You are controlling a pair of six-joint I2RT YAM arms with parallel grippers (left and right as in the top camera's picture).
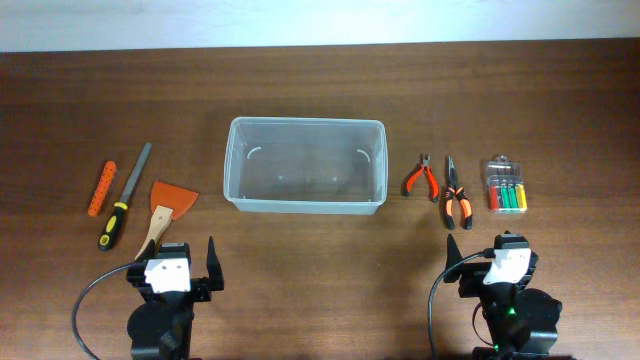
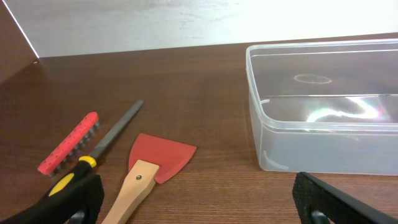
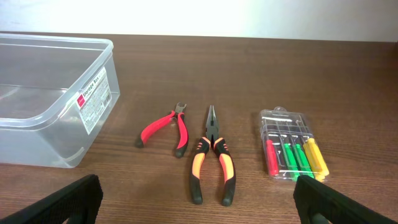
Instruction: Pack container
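Open and holding nothing, the left gripper has a scraper, file and red strip just ahead, the right gripper has pliers, cutters and a screwdriver case, and the container stands farther ahead, between them.

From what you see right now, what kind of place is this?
Probably a robot test bench: a wooden table, hand tools such as the long-nose pliers and file laid out neatly, and a clear container between them.
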